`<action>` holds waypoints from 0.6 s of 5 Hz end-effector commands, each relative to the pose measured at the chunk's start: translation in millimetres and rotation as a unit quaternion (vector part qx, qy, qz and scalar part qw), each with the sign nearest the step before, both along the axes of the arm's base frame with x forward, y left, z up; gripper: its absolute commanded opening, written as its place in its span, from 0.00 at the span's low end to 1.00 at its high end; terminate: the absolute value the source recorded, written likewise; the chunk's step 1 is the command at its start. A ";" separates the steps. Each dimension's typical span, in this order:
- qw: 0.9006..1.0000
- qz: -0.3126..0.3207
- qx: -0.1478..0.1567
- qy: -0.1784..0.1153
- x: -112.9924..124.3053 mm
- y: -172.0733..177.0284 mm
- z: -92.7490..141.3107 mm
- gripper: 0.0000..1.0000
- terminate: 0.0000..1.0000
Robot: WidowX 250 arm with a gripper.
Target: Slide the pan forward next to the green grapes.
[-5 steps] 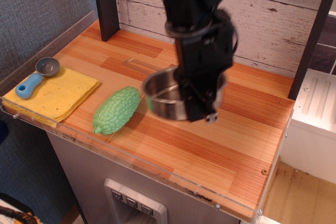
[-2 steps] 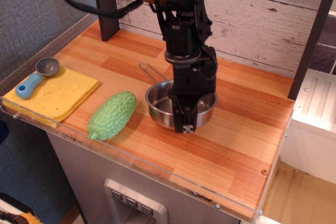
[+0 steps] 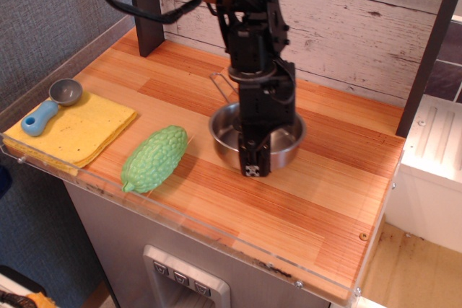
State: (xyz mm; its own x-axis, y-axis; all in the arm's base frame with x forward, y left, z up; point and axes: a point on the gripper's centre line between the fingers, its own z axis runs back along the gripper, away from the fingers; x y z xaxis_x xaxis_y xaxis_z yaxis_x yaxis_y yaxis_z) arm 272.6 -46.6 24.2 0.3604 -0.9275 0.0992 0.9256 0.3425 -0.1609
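Note:
The pan (image 3: 281,143) is a shiny round steel pan on the wooden tabletop, right of centre. Its thin wire handle (image 3: 223,84) points to the back left. The green grapes are a bumpy light green toy lying near the front edge, a short gap to the left of the pan. My gripper (image 3: 254,166) comes down from above over the pan's front rim. Its black fingers straddle the rim and look shut on it. The arm hides the middle of the pan.
A yellow cloth (image 3: 76,129) lies at the left front with a blue-handled grey scoop (image 3: 50,106) on its far corner. A dark post (image 3: 146,5) stands at the back left before the plank wall. A clear lip (image 3: 216,239) runs along the front edge.
The pan has shifted slightly right, away from the grapes, and the handle has swung toward the back. The grapes moved slightly toward the front left early on.

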 end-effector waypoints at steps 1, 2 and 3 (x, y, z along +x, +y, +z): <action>0.999 -0.043 0.013 -0.001 -24.3 -40.4 1.8 0.00 0.00; 0.999 0.022 0.034 -0.010 -19.6 -36.8 6.3 1.00 0.00; 0.997 0.068 0.023 -0.023 -10.7 -24.4 20.4 1.00 0.00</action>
